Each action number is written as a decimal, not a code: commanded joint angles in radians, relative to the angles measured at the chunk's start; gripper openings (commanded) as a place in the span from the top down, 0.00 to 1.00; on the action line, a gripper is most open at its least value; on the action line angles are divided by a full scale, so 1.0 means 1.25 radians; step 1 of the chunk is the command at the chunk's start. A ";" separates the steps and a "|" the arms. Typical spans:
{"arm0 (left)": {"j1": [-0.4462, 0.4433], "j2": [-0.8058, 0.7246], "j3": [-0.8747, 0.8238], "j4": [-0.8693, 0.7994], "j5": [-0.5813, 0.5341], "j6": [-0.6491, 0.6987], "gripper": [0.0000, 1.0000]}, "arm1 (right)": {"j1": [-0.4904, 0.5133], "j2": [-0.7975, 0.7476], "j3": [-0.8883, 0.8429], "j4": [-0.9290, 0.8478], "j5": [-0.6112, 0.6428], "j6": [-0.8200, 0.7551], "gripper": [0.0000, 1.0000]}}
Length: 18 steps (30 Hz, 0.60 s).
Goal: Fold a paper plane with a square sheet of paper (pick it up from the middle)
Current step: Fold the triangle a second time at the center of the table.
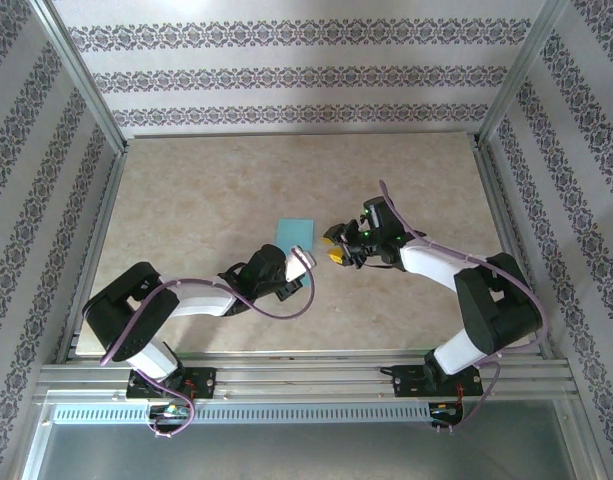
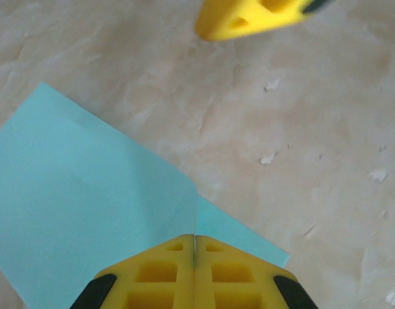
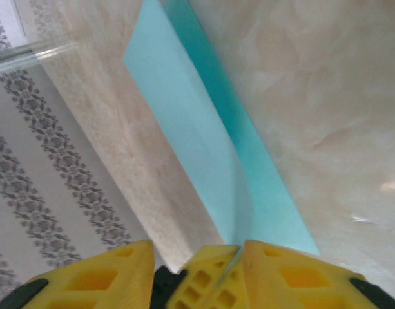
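Note:
The square sheet of paper [image 1: 294, 231] is turquoise and lies mid-table, its near edge lifted. In the left wrist view the paper [image 2: 87, 206] shows two layers, and my left gripper [image 2: 194, 248] is shut on its edge, yellow fingers pressed together. From above, the left gripper [image 1: 303, 259] sits at the sheet's near right corner. My right gripper [image 1: 335, 251] is close beside it, to the right. In the right wrist view the paper [image 3: 184, 109] rises steeply, and the right gripper [image 3: 196, 254] stands open with the left gripper's fingers between its jaws. The paper plane is not yet folded.
The beige marbled table [image 1: 206, 190] is boxed in by aluminium rails [image 1: 96, 120] and patterned walls at the back and sides. One yellow finger [image 2: 249, 16] of the right gripper hangs at the top of the left wrist view. Small white flecks [image 2: 268, 158] dot the tabletop.

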 commanded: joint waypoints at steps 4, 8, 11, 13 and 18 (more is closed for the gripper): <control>0.056 -0.036 0.045 -0.075 0.064 -0.267 0.95 | 0.043 -0.011 -0.037 -0.060 0.048 -0.192 0.69; 0.065 -0.023 0.055 -0.091 0.080 -0.389 0.96 | 0.079 0.011 -0.028 -0.040 0.049 -0.220 0.78; 0.066 -0.019 0.059 -0.114 0.050 -0.457 0.96 | 0.107 0.046 -0.005 -0.034 0.050 -0.217 0.85; 0.067 -0.023 0.066 -0.138 0.028 -0.485 0.96 | 0.122 0.073 0.009 -0.033 0.052 -0.212 0.87; 0.067 -0.057 0.040 -0.167 -0.041 -0.522 0.96 | 0.149 0.118 0.041 -0.014 0.048 -0.208 0.87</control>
